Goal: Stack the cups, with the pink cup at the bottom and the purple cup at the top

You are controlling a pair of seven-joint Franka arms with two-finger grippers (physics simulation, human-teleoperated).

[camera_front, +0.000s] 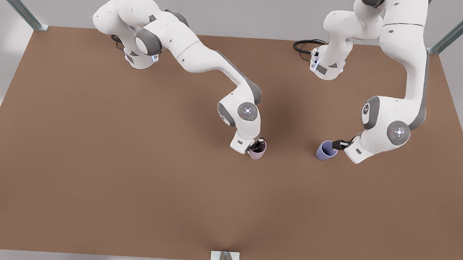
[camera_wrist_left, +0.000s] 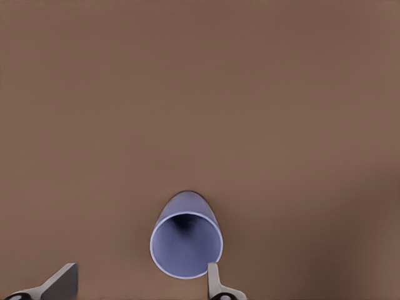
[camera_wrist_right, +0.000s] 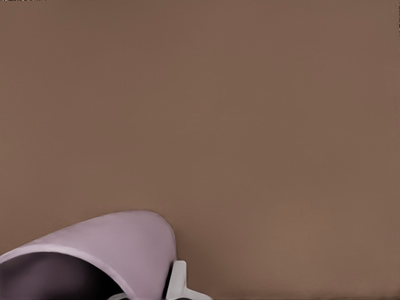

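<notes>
Pink cup (camera_front: pixel 257 149): upright on the desk near the middle, mouth up, and it needs to stay that way as the base of the stack.
Right claw (camera_front: pixel 258 144): the arm on the front view's left has it down at the pink cup's rim, one finger dipped into the mouth; in the right wrist view a pale finger (camera_wrist_right: pixel 177 282) sits against the outer wall of the pink cup (camera_wrist_right: pixel 112 250). I judge it pinched on the rim wall, a grip that keeps the cup level.
Purple cup (camera_front: pixel 326 150): standing on the desk well apart from the pink one, toward the front view's right, mouth open to the top.
Left claw (camera_front: pixel 339 145): coming in from the side at the purple cup's rim. In the left wrist view its fingers (camera_wrist_left: pixel 214 282) are spread wide, one just beside the purple cup (camera_wrist_left: pixel 186 242), the other well clear, so nothing is gripped yet.
Desk (camera_front: pixel 130 180): bare brown surface around both cups.
Stage: by my reading, both grasps are being set up and stacking has not begun.
</notes>
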